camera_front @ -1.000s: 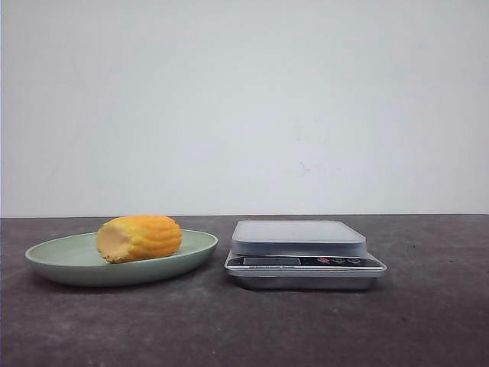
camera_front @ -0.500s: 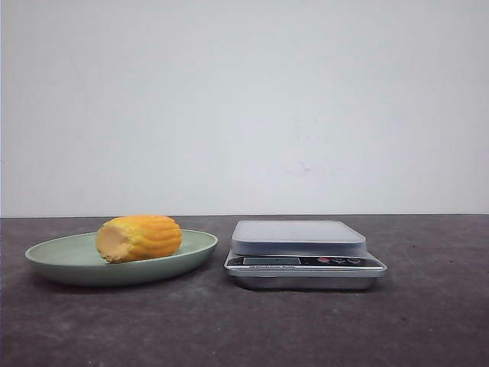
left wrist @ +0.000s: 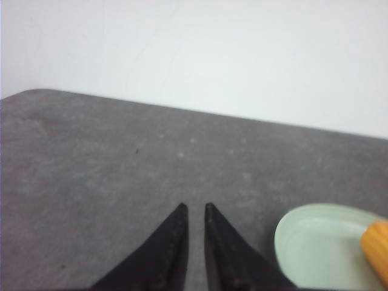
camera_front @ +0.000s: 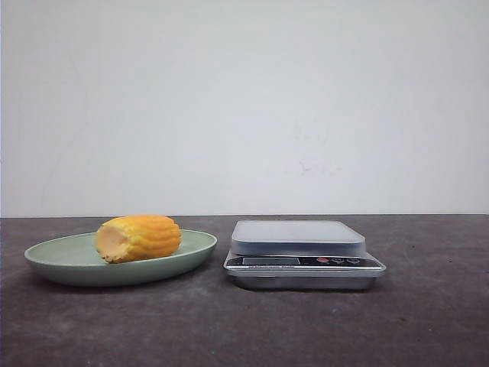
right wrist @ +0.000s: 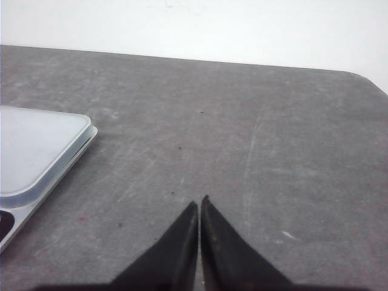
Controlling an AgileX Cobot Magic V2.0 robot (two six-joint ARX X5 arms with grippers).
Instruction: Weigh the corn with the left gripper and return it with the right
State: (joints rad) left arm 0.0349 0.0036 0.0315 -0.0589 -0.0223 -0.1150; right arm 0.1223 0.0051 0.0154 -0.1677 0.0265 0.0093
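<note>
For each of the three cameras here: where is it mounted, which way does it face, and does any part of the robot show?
Front: low, facing forward over the table; corn on plate, scale right; no robot visible.
Left wrist: on the left arm; left pincer nearly shut, over bare table.
Right wrist: on the right arm; right pincer shut, beside the scale.
Shared: front and left wrist both show plate and corn.

Corn (camera_front: 139,238) lay on its side in plate (camera_front: 53,260), on table (camera_front: 244,329) left half. Scale (camera_front: 304,254) sat just right of plate, near but apart, approx. table centre.
</note>
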